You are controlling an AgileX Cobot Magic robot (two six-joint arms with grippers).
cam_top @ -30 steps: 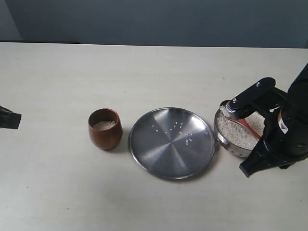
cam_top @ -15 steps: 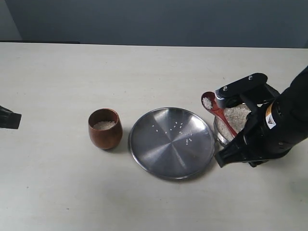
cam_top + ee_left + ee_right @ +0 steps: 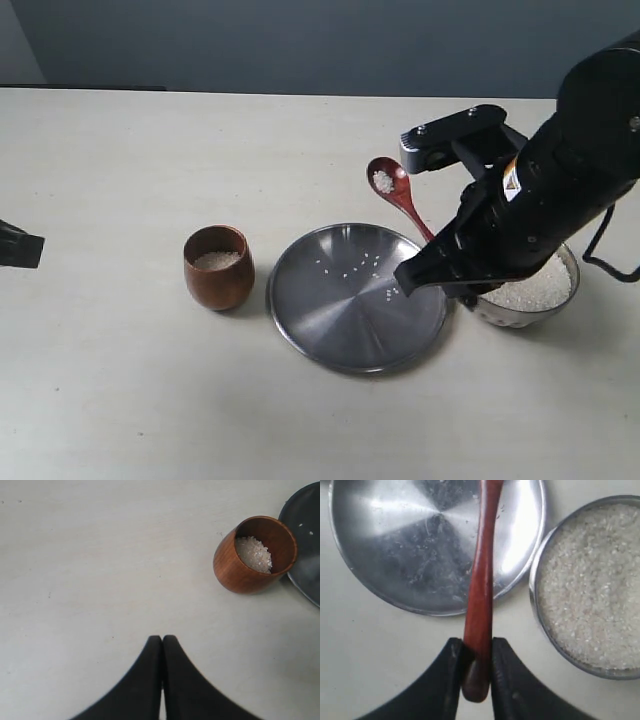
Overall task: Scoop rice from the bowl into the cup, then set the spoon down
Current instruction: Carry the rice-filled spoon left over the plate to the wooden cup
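Exterior view: shows the spoon (image 3: 400, 198) held over the far right edge of the plate (image 3: 330, 320), between cup (image 3: 218, 268) and bowl (image 3: 568, 270). Slants with round head up and left, slim handle down and right. Carries a small heap of white rice (image 3: 382, 181) in the head.

Left wrist view: shows the left gripper (image 3: 162, 641) pressed closed, holding nothing, near the cup.

Right wrist view: shows the right gripper (image 3: 477, 652) clamped on the handle's end, with smooth dark reddish-brown wood running straight out across the plate.
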